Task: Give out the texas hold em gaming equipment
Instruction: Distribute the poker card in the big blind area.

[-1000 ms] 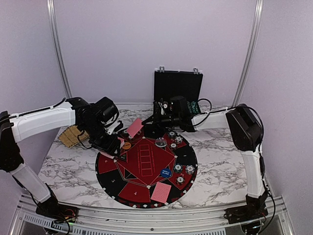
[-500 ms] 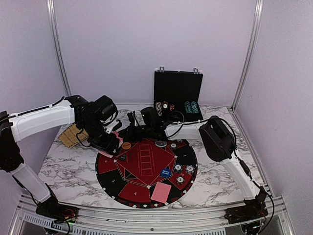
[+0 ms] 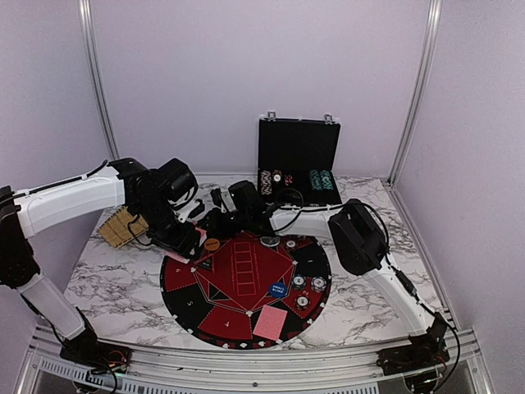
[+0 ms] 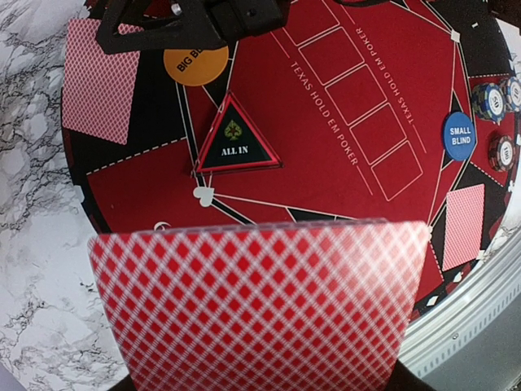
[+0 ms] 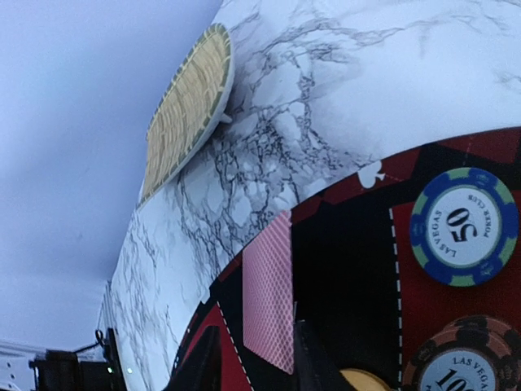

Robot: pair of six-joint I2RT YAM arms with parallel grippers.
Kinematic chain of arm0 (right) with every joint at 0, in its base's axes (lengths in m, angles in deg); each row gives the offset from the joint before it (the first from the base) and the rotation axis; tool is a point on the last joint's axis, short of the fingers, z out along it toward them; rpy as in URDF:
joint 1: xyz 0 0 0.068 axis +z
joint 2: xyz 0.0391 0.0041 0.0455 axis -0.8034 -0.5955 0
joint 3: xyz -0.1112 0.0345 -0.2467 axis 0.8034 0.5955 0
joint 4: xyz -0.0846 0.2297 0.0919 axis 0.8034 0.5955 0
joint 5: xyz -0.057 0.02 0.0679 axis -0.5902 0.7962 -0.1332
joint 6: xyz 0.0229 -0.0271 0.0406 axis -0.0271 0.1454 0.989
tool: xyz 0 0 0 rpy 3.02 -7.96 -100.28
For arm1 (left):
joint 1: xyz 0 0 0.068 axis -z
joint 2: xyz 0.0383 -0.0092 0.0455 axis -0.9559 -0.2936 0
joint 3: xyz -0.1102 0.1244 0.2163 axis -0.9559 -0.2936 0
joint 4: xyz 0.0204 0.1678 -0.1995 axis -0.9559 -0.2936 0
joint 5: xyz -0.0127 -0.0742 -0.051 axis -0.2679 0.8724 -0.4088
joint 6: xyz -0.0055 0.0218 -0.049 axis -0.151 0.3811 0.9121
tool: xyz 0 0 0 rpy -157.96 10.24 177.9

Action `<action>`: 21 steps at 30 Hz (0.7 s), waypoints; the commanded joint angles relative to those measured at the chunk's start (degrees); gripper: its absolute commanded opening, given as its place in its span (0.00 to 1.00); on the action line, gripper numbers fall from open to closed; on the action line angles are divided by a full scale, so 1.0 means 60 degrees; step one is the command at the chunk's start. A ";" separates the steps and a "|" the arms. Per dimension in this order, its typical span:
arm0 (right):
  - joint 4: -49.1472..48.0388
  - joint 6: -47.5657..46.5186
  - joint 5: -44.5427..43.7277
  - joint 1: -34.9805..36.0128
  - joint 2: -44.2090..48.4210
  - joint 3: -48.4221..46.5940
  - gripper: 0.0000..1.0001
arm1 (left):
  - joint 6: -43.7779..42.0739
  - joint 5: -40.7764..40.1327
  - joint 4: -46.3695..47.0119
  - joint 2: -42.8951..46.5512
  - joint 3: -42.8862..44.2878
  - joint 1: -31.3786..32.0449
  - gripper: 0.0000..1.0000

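The right arm has swung left along the far edge of the mat (image 3: 239, 287), bringing the right gripper (image 3: 209, 226) to its far-left rim. The red-backed card (image 4: 98, 79) it held aloft now lies flat there, the jaws apparently parted off it.

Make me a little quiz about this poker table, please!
1. True or false: the left hand holds a deck of red-backed cards.
2. What is written on the blue disc? A) Dealer B) Small blind C) Big blind
3. Fill in: the number on the blue chip is ___.
Key: 1 true; 2 B; 3 50.
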 commanded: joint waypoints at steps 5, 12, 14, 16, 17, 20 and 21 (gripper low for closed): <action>0.0375 -0.0495 -0.0117 -0.0008 0.0398 -0.0439 0.45 | 0.0056 0.0084 -0.0271 0.0245 0.0231 -0.0042 0.41; 0.0112 -0.0502 0.0045 -0.0192 0.1123 0.0172 0.51 | 0.0047 0.0159 -0.0269 0.0270 0.0210 -0.0042 0.41; 0.0016 -0.0486 0.0129 -0.0268 0.1336 0.0327 0.52 | 0.0018 0.0177 -0.0271 0.0274 0.0191 -0.0042 0.41; -0.0065 -0.0485 0.0170 -0.0327 0.1545 0.0486 0.52 | 0.0005 0.0179 -0.0267 0.0271 0.0187 -0.0042 0.41; -0.0105 -0.0468 0.0204 -0.0367 0.1672 0.0578 0.53 | 0.0000 0.0184 -0.0271 0.0265 0.0176 -0.0042 0.41; -0.0281 -0.0307 0.0376 -0.0520 0.2030 0.1035 0.53 | -0.0011 0.0199 -0.0261 0.0244 0.0162 -0.0042 0.41; -0.0478 -0.0215 0.0453 -0.0592 0.2183 0.1298 0.53 | -0.0009 0.0199 -0.0257 0.0249 0.0162 -0.0042 0.41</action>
